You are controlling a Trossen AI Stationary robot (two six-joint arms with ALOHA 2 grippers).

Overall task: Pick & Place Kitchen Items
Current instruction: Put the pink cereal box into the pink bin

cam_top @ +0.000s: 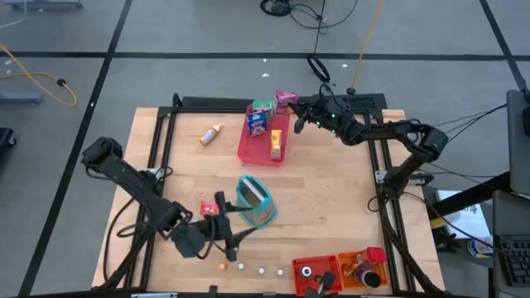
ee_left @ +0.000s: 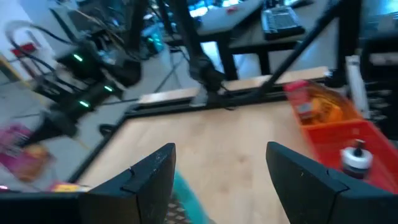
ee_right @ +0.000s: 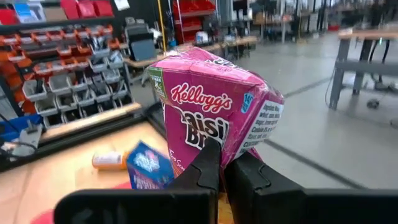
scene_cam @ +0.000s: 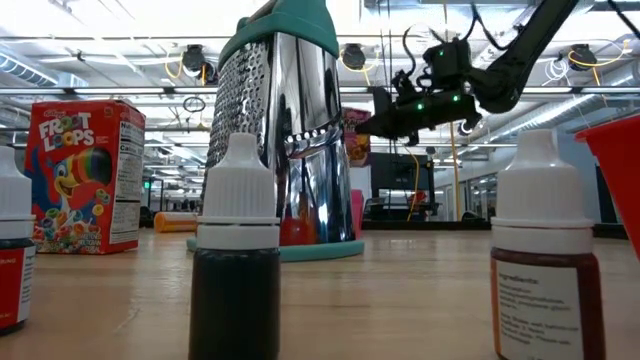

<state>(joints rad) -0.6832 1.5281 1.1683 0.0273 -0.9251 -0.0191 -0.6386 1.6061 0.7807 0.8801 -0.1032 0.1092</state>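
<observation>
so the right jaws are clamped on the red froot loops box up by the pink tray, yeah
Not quite: the right gripper is clamped on the pink Raisin Bran box, as the right wrist view shows. It is up by the pink tray; the Froot Loops box stands untouched.

Looking like a robotics lab or workshop: wooden table [cam_top: 331, 215] sitting on a grey taped floor [cam_top: 166, 33] with cables [cam_top: 33, 70] trailing across it, parts-bin shelving [ee_right: 68, 56] lining the wall, workbenches [ee_right: 367, 43] and strip lights [scene_cam: 100, 45] running overhead.
</observation>
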